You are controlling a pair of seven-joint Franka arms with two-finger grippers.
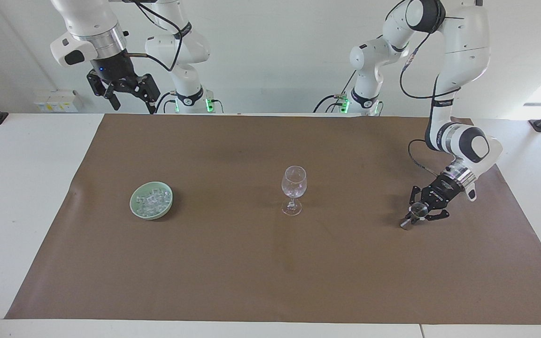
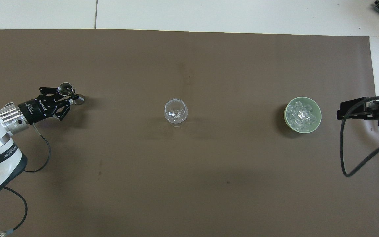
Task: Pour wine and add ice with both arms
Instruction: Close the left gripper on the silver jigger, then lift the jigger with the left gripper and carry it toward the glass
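A small metal jigger [image 1: 405, 225] [image 2: 65, 88] stands on the brown mat at the left arm's end of the table. My left gripper [image 1: 417, 214] [image 2: 70, 98] is shut on its narrow waist, low over the mat. A clear wine glass [image 1: 294, 184] [image 2: 175, 111] stands upright mid-table. The ice [image 1: 153, 199] [image 2: 302, 114] is heaped in a pale green dish [image 1: 134, 206] [image 2: 318, 121] toward the right arm's end. My right gripper [image 1: 131, 102] hangs open and empty, high over the mat's end by its base, where the arm waits. No wine shows.
The brown mat [image 1: 233, 263] [image 2: 189, 184] covers most of the white table [image 1: 21, 188]. A black cable [image 2: 354, 164] loops from the right arm over the mat's edge beside the dish. Another cable [image 2: 43, 158] trails beside the left wrist.
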